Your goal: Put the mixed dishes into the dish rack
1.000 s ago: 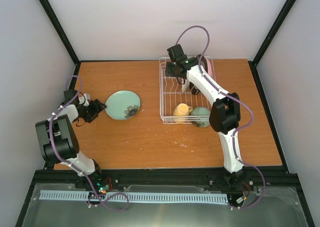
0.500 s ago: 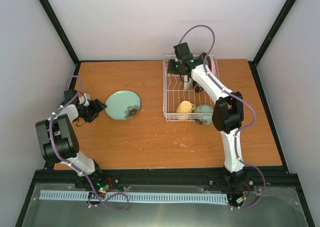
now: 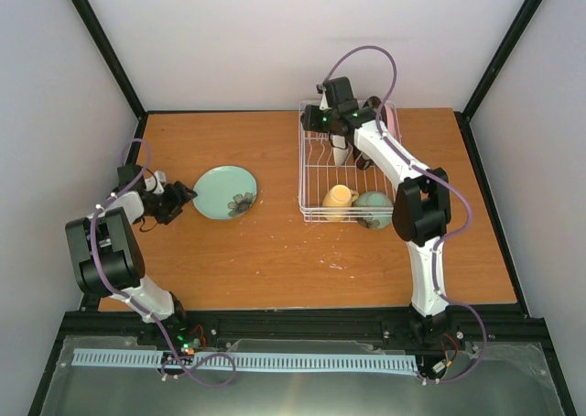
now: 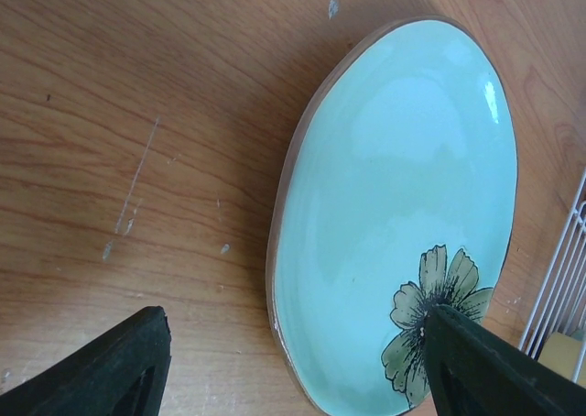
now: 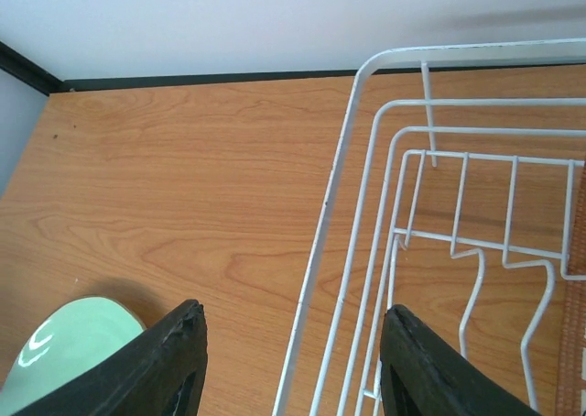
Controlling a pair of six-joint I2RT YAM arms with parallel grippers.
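My left gripper [image 3: 183, 195] sits at the table's nine o'clock, jaws wide apart and empty, right at the rim of the light teal plate [image 3: 223, 192], which lies flat on the wood. My right gripper [image 5: 293, 317] hangs over the dish rack's [image 3: 303, 173] eleven o'clock corner, jaws apart, holding nothing. The pale yellow mug [image 3: 338, 197] and mint green bowl [image 3: 373, 205] sit at the rack's six o'clock.

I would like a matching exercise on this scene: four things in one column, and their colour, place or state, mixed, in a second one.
1. flowered plate
2. mug
3. bowl
4. right gripper

A. pale yellow, inside the dish rack
B. open, above the rack's far left corner
C. light teal, flat on the table
D. mint green, rack's near right corner

Pairs: 1-C, 2-A, 3-D, 4-B
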